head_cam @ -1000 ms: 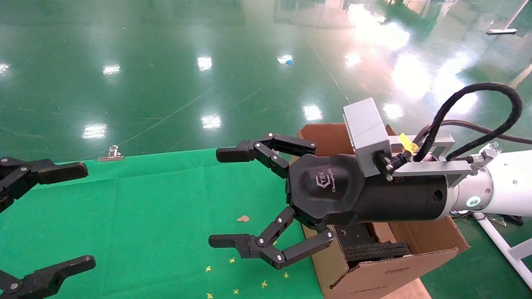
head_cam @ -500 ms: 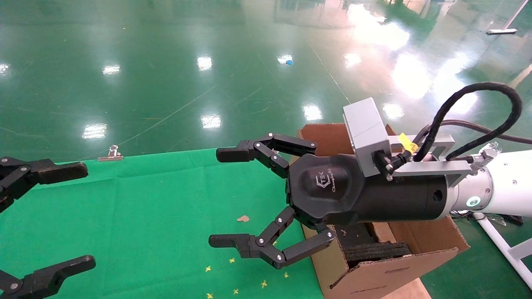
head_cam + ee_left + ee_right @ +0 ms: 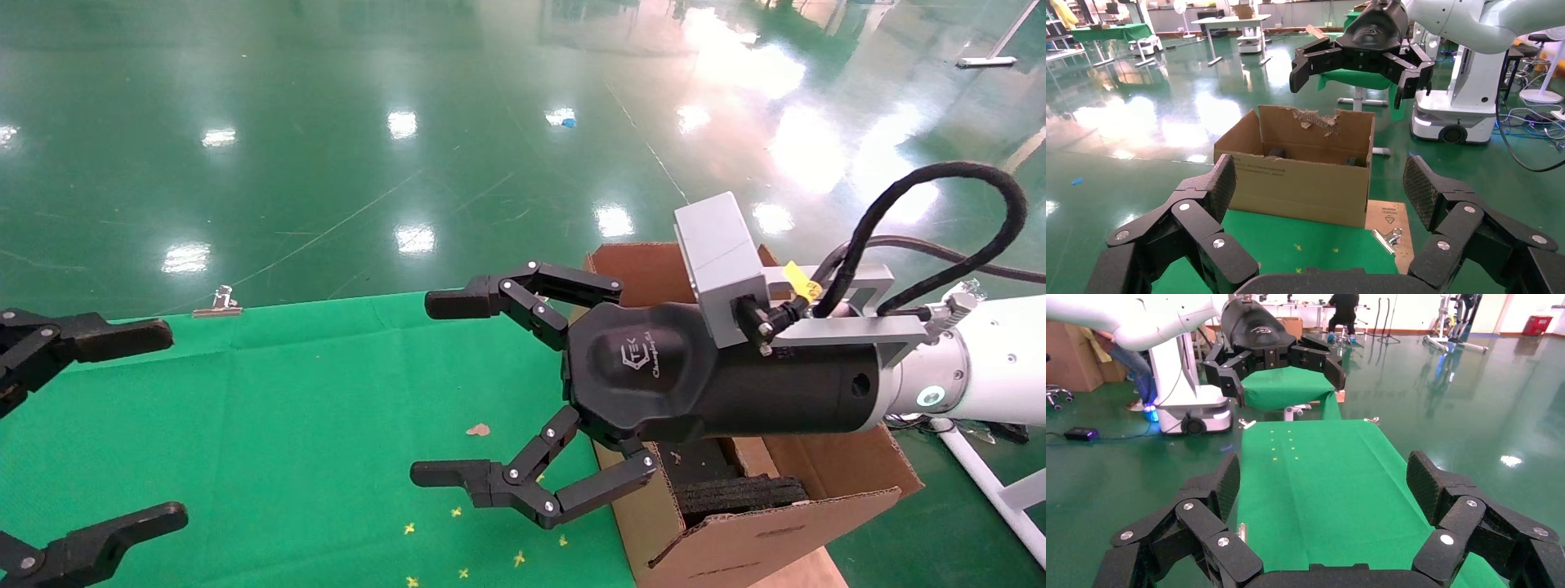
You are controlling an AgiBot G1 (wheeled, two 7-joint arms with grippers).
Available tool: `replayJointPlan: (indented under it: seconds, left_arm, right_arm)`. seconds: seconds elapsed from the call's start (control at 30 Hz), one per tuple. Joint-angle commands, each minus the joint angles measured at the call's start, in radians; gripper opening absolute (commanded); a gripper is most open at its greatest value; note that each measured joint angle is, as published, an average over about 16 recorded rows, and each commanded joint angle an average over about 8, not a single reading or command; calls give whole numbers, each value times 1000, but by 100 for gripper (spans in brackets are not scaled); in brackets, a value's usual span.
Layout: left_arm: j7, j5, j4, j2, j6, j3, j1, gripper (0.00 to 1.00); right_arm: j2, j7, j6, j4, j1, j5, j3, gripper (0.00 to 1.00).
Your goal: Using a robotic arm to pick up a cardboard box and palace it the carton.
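The cardboard box shows in the head view and the left wrist view. The carton (image 3: 768, 539) stands open at the right end of the green-covered table (image 3: 286, 392), with black foam (image 3: 739, 494) inside; the left wrist view shows its long wall (image 3: 1297, 184) and torn back edge. The robotic arm on the right reaches over the carton's middle. Its right gripper (image 3: 437, 389) hangs open and empty above the cloth (image 3: 1324, 484). My left gripper (image 3: 162, 425) stands open and empty at the table's left end (image 3: 1321, 187), facing the carton.
A metal binder clip (image 3: 218, 304) holds the cloth at the far edge, and another clip (image 3: 1389, 237) lies on a bare wooden strip beside the carton. Small yellow marks (image 3: 458, 513) and a brown scrap (image 3: 478, 429) lie on the cloth. Glossy green floor surrounds the table.
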Motion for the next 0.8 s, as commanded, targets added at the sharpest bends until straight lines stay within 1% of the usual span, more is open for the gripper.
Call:
replayJointPlan:
  seconds: [0.03, 0.8]
  left_arm:
    - [0, 0, 0, 0, 0, 0, 0, 100]
    - [0, 0, 0, 0, 0, 0, 0, 100]
  right_arm:
    - [0, 0, 0, 0, 0, 0, 0, 100]
    - [0, 0, 0, 0, 0, 0, 0, 100]
